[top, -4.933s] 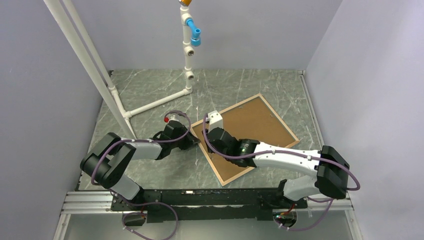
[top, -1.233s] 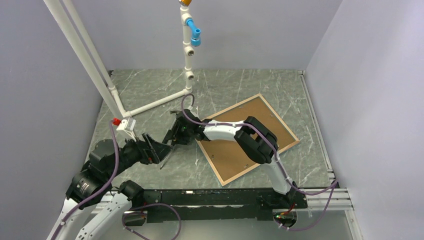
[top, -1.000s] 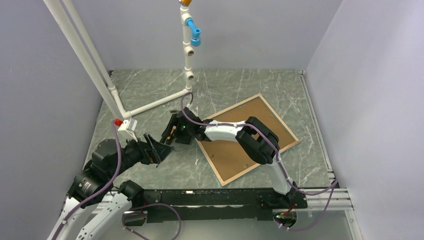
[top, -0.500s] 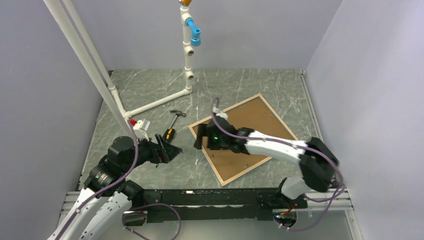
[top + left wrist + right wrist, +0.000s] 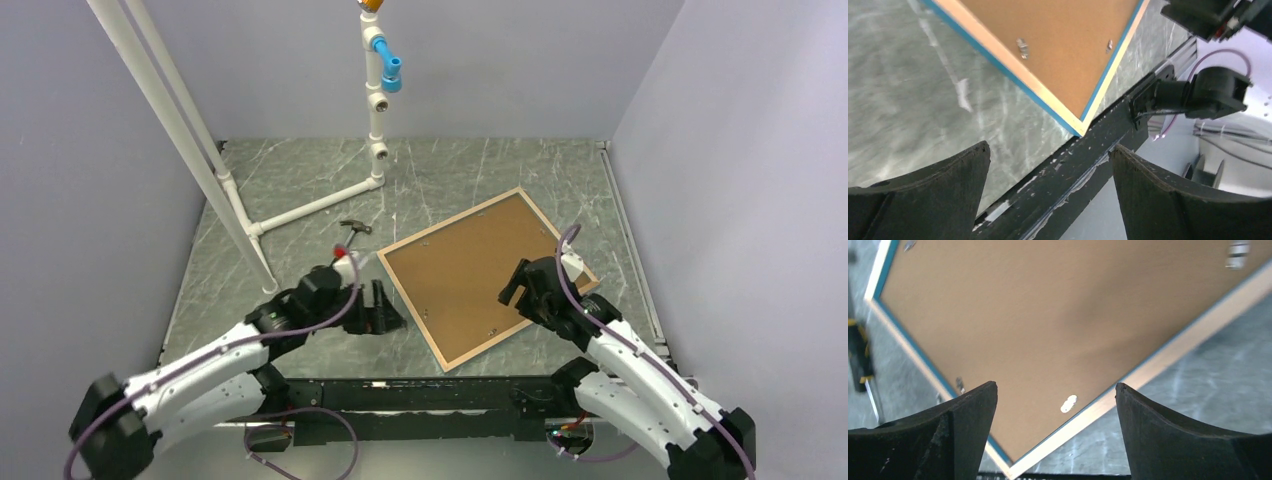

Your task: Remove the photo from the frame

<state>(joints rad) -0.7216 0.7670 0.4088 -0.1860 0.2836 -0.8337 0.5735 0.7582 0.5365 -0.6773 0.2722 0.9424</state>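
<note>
The frame [image 5: 480,275] lies face down on the marble table, its brown backing board [image 5: 1048,315] up inside a pale wood rim with a turquoise edge. The photo is hidden under the board. Small metal tabs [image 5: 1068,403] sit along the board's edges. My left gripper [image 5: 385,310] hovers open just off the frame's left edge; in the left wrist view it [image 5: 1049,147] looks past the frame's near corner [image 5: 1080,131]. Open as well, my right gripper [image 5: 517,285] hangs over the frame's right part, with the board and rim between its fingers [image 5: 1056,386].
A small hammer [image 5: 353,228] lies left of the frame, partly behind my left wrist. A white pipe stand [image 5: 375,120] rises at the back, and slanted pipes [image 5: 190,130] cross the left side. The black rail [image 5: 1088,165] runs along the near table edge.
My right arm has pulled back from the frame's left corner to its right side. My left arm has risen and drawn back a little near the frame's left edge. The hammer's head now lies uncovered.
</note>
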